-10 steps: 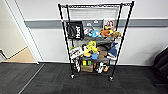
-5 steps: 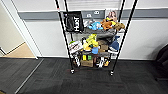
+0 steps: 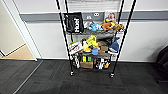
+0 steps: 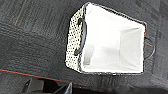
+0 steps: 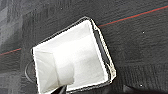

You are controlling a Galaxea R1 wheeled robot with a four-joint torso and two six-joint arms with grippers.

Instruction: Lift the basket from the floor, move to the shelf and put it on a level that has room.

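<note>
- Floor (image 3: 50,80): dark carpet tiles, spread before a white wall.
- Shelf (image 3: 92,37): black wire rack standing against the wall, tiers crowded with toys, boxes and a black bag (image 3: 74,22).
- Basket (image 4: 110,42): seen from above over the carpet in both wrist views, white lining bare, black handle (image 4: 81,37) on its short side.
- Grippers: opening and grasp cannot be told.

I log the basket (image 4: 75,40) as cream weave speckled dark, dark rim, white lining (image 4: 112,47), black loop handle (image 4: 81,37). Floor (image 3: 50,80): charcoal carpet with faint square seams and a thin red line (image 5: 140,14). Shelf (image 3: 63,37): black wire posts. On it I note a black bag (image 3: 74,22) with white lettering, yellow, blue and orange toys, and a brown box (image 3: 86,64).
</note>
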